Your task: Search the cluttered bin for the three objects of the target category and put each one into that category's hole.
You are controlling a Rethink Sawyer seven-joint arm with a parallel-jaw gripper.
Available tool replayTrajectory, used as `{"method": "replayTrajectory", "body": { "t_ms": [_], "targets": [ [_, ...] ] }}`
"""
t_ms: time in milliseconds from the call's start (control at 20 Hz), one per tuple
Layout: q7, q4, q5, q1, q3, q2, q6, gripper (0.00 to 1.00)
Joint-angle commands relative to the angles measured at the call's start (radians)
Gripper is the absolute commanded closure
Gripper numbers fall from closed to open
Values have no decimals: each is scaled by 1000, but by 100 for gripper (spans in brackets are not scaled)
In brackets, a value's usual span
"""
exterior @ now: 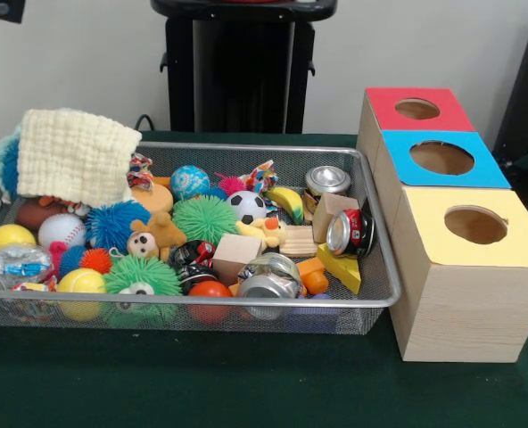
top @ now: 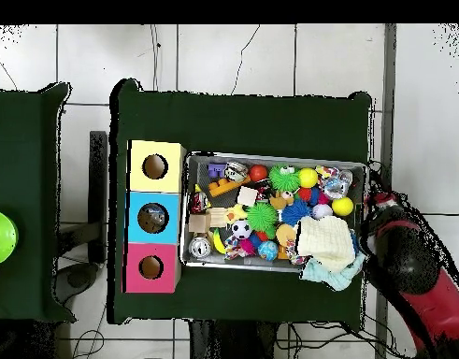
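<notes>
The wire mesh bin (exterior: pixel 246 148) is full of toys and also shows in the overhead view (top: pixel 270 156). A clear bottle with a blue label (exterior: pixel 18 265) lies at its near left corner. A second clear bottle (exterior: pixel 30 301) lies beside it against the rim. Both show as a clear cluster (top: pixel 335 181) from above. A shiny container (exterior: pixel 268 278) lies at the near rim; I cannot tell if it is a bottle or a can. The blue-topped box's hole (exterior: pixel 441 158) (top: pixel 152 218) is right of the bin. My gripper (top: pixel 379 200) is just outside the bin's edge, above nothing.
A red-topped box (exterior: pixel 416 109) and a yellow-topped box (exterior: pixel 474 225) flank the blue one. A cream cloth (exterior: pixel 77 156) drapes over the bin's far left corner. Metal cans (exterior: pixel 326 181) (exterior: pixel 351 232), spiky balls (exterior: pixel 205 219) and wooden blocks fill the bin.
</notes>
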Motion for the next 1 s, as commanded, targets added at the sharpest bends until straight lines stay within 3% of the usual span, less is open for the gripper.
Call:
{"method": "replayTrajectory", "body": {
  "t_ms": [50,450,700,1000],
  "targets": [
    [222,81,-76,-86,107,119,-169,0],
    [215,80,-96,-126,157,170,-201,0],
    [239,97,-90,-109,139,182,-239,0],
    [299,183,-66,-131,202,143,-232,0]
  ]
}}
